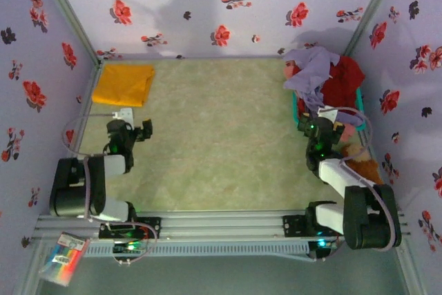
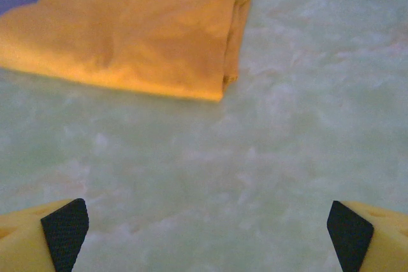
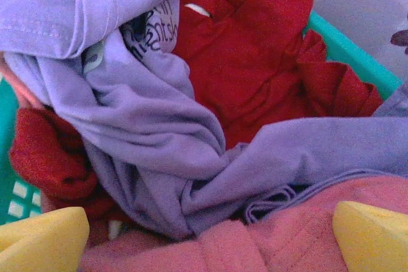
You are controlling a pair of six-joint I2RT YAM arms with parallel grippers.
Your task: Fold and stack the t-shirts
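- Spread wide and holding nothing: right gripper [image 3: 210, 246], poised directly over the heap in the teal basket [image 3: 347, 46] at the far right corner of the table [image 1: 221, 157].
- Straight below and ahead of its yellow fingers: lavender t-shirt [image 3: 146, 119], topmost, twisted into a rope running diagonally across the heap from upper left to lower right of the wrist view. Probably the next to lift.
- Beneath it: red t-shirt [image 3: 248, 62] toward the basket's far side, and pink t-shirt [image 3: 255, 250] closest under the fingers at the near side.
- Already folded flat at the far left corner: orange-yellow t-shirt [image 1: 124, 84], slightly longer along the far edge. Seemingly the base of the stack.
- Also spread and empty: left gripper [image 2: 207, 230], low over bare surface just short of the folded shirt and well apart from the basket. Right arm plainly the nearer for the pick.
- Hard to make out: boundaries between lavender folds, any collar or hem to grab, the lettering on a pale patch, and the buried extent of red and pink.
- Partly masked by the right arm: brown teddy bear [image 1: 362, 164] at the right edge.
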